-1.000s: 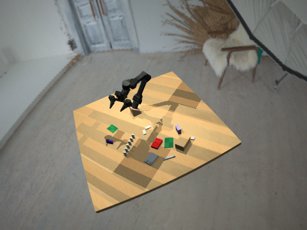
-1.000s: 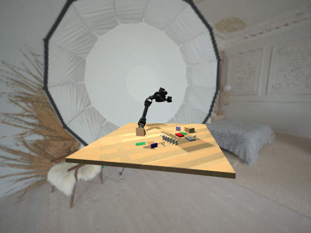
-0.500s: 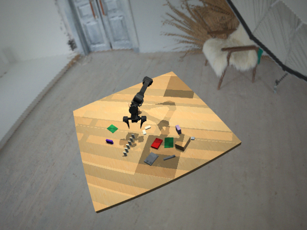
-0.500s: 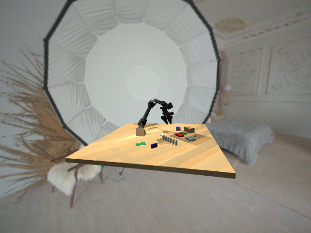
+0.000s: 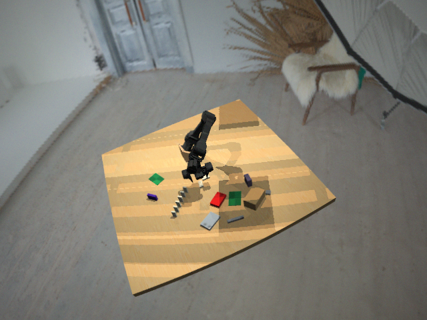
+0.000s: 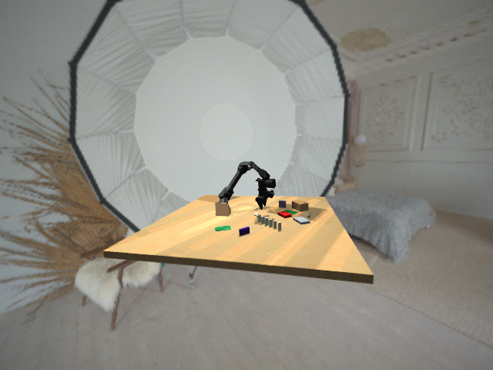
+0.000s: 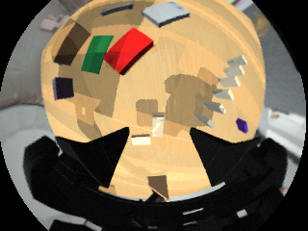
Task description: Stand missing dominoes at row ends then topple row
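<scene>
A row of several standing pale dominoes (image 5: 179,199) (image 6: 270,222) (image 7: 230,82) runs across the table; in the wrist view it is at the right. Two loose white dominoes lie flat near its arm-side end: one (image 5: 201,183) (image 7: 158,127) seen between the fingertips in the wrist view, the other (image 5: 206,178) (image 7: 141,140) close beside it, nearer the left finger. My gripper (image 5: 197,179) (image 6: 261,207) (image 7: 161,130) is open and empty, pointing down above the loose dominoes. How high the tips are above them is hard to tell. In the exterior view the loose dominoes are barely visible.
A red block (image 5: 217,199) (image 7: 128,50), green patch (image 5: 235,198), brown box (image 5: 254,198), grey slab (image 5: 209,221), dark bar (image 5: 235,219) and purple-grey block (image 5: 247,180) lie on the side away from the row. A violet block (image 5: 151,197) (image 6: 243,230) and another green patch (image 5: 156,179) lie beyond the row.
</scene>
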{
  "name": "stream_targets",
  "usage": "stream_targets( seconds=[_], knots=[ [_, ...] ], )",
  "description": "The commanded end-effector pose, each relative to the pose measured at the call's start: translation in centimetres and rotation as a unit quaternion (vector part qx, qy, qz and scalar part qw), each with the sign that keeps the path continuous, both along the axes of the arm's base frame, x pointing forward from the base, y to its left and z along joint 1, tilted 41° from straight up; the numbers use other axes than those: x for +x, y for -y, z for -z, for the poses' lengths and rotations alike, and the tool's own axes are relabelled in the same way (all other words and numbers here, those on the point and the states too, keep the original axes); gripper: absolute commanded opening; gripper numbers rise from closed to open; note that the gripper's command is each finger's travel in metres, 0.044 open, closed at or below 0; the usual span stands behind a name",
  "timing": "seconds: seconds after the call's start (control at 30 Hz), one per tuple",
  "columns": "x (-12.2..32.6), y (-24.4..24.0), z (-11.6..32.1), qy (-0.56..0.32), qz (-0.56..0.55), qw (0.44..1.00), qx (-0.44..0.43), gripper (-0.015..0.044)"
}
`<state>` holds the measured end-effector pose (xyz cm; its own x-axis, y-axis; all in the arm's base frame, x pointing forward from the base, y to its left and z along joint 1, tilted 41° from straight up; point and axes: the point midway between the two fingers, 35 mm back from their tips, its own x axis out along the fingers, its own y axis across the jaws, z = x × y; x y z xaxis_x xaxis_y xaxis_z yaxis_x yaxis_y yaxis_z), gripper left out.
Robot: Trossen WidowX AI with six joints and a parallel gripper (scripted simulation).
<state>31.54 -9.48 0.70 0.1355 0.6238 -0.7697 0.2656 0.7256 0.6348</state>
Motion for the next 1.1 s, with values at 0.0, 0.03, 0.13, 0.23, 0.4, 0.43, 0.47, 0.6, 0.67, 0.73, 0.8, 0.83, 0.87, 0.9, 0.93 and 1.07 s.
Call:
stream_targets(
  seconds=[0.0,0.03,0.13,0.23,0.4,0.43,0.47,0.6,0.67,0.73,0.8,0.83,0.87,0.9,0.93,1.07],
  knots=[
    [0.0,-2.3,2.3,-0.01,-0.005,1.0,0.009,0.044],
    [0.0,-2.9,3.0,-0.01,-0.005,1.0,0.01,0.044],
    [0.1,-3.8,4.0,-0.01,-0.006,1.0,0.01,0.044],
    [0.1,-3.6,4.2,-0.01,-0.006,1.0,0.01,0.044],
    [0.2,-4.1,4.7,-0.01,-0.006,1.0,0.011,0.044],
    [0.2,-4.2,4.8,-0.01,-0.006,1.0,0.011,0.044],
    [0.2,-4.3,4.9,-0.01,-0.006,1.0,0.011,0.044],
    [0.2,-4.6,5.3,-0.01,-0.006,1.0,0.011,0.044],
    [0.2,-4.6,5.3,-0.01,-0.006,1.0,0.011,0.044],
    [0.2,-4.6,5.3,-0.01,-0.006,1.0,0.011,0.044],
    [0.2,-4.6,5.3,-0.01,-0.006,1.0,0.011,0.0414],
    [0.2,-4.6,5.3,-0.01,-0.006,1.0,0.011,0.0387],
    [0.2,-4.6,5.3,-0.01,-0.006,1.0,0.011,0.0361],
    [0.2,-4.6,5.3,-0.01,-0.006,1.0,0.011,0.0335],
    [0.2,-4.6,5.3,-0.01,-0.006,1.0,0.011,0.0309],
    [0.2,-4.6,5.3,-0.01,-0.006,1.0,0.011,0.0204]
  ],
)
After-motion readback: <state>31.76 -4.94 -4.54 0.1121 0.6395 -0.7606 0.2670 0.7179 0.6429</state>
